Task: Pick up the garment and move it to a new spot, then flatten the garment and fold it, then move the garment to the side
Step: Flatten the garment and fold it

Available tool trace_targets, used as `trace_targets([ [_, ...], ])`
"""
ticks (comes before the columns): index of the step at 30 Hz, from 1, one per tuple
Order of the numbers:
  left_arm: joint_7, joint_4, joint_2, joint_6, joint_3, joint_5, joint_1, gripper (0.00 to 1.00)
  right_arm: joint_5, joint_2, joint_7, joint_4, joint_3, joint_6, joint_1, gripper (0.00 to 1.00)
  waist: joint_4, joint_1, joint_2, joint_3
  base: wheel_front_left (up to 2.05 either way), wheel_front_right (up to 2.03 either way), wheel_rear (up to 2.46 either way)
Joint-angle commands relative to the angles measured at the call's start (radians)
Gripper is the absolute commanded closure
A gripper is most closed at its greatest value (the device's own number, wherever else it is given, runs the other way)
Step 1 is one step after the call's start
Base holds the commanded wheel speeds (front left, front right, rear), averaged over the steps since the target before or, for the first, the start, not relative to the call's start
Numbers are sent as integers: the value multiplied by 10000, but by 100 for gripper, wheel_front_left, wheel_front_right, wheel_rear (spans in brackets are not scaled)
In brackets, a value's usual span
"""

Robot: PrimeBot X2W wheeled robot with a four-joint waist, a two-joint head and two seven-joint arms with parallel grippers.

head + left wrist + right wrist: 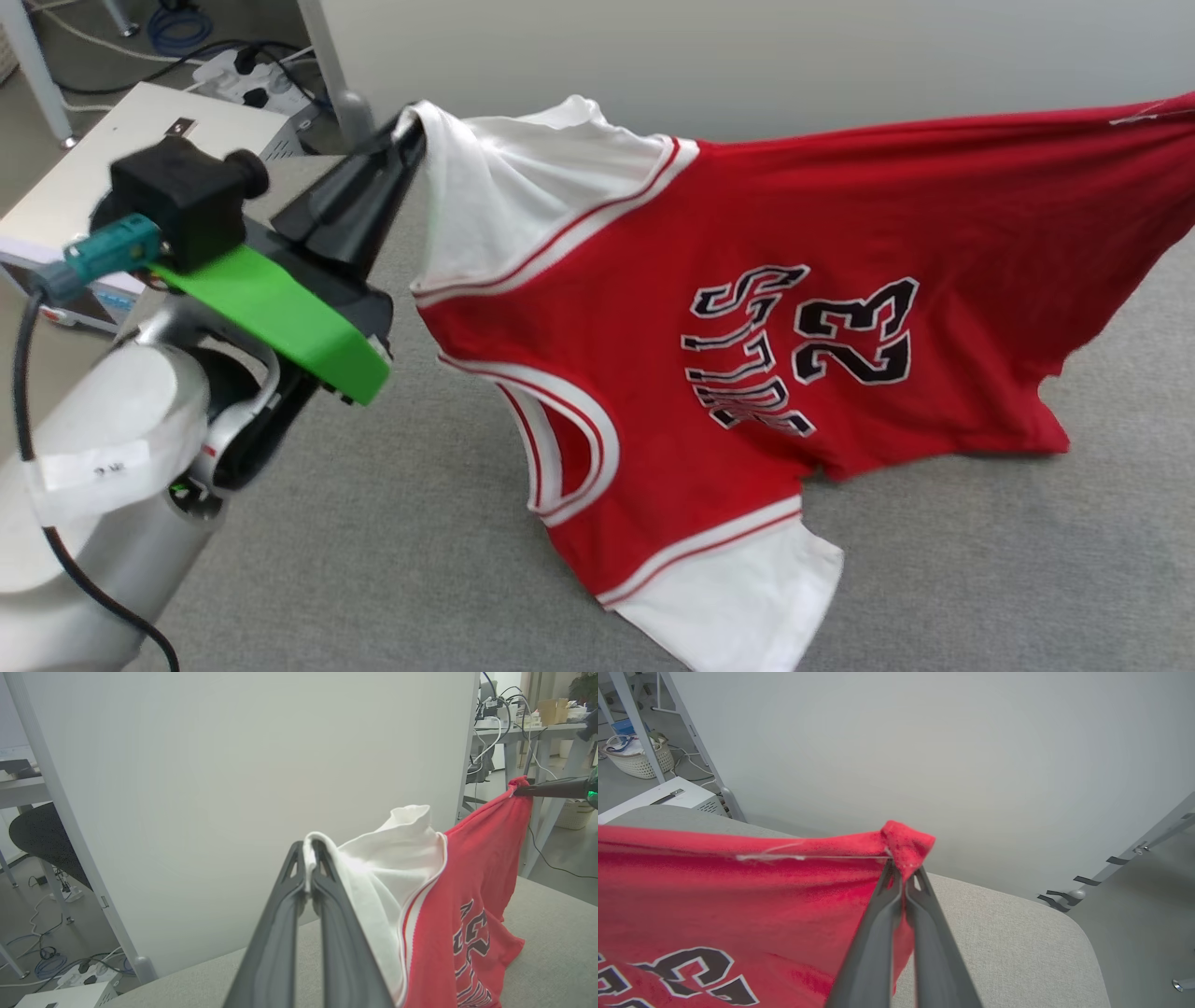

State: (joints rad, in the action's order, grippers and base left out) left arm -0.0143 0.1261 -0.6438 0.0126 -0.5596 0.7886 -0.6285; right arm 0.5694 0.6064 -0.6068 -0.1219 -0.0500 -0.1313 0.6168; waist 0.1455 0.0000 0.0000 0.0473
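The garment point(747, 280), a red jersey with white sleeves and black "23" lettering, hangs stretched in the air above the grey table point(373, 523), its lower sleeve resting on the surface. My left gripper point(409, 126) is shut on the edge of a white sleeve point(373, 877), at the upper left of the head view. In the left wrist view its fingertips point(308, 851) pinch that white fabric. My right gripper point(902, 870) is shut on a red corner of the garment point(738, 891), lifted above the table point(1008, 933). The left wrist view also catches that right gripper point(518, 791) at the far right.
A pale partition wall point(233, 788) stands just behind the table. A white box point(112, 159) and power strips with cables point(252, 79) lie on the floor to the left. The table's rounded right corner point(1078, 933) drops to the floor.
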Motion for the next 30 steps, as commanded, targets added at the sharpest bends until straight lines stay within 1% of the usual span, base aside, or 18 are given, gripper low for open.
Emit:
trace_targets([
  [1,98,25,-174,-91,199,65,-336,100,2,32,-95,211,130,6,75,100,-499,0,0,-359,0,0,0],
  [6,475,234,-525,-212,536,129,-855,100,15,-78,-330,923,536,6,1,100,-833,0,0,-357,0,0,0],
  [7,557,271,-643,-262,603,61,-985,100,8,-105,-389,1085,620,6,-11,100,-904,0,0,-323,0,0,0],
  [9,635,340,-973,-355,635,-433,-1291,100,-3,-156,-486,1367,761,6,-11,100,-1030,0,0,-219,0,0,0],
  [15,1092,393,-1231,-539,774,-865,-2230,100,-48,-312,-505,2056,1115,6,204,100,-1335,0,0,283,0,0,0],
  [18,1398,447,-1395,-516,837,-1041,-2815,100,-105,-435,-417,2262,1329,6,471,100,-1469,0,0,691,0,0,0],
  [22,1833,435,-1647,-305,895,-1281,-3764,100,-232,-503,-235,2331,1482,6,968,100,-1607,0,0,1427,0,0,0],
  [24,2057,339,-1707,-122,878,-1372,-4303,100,-302,-489,-93,2293,1532,6,1291,100,-1652,0,0,1875,0,0,0],
  [27,2356,-70,-1737,276,724,-1586,-5152,100,-442,-471,228,2016,1490,6,1848,100,-1731,0,0,2477,0,0,0],
  [30,2484,-514,-1760,572,648,-1921,-6155,100,-617,-398,502,1700,1381,6,2579,100,-1802,0,0,3243,0,0,0],
])
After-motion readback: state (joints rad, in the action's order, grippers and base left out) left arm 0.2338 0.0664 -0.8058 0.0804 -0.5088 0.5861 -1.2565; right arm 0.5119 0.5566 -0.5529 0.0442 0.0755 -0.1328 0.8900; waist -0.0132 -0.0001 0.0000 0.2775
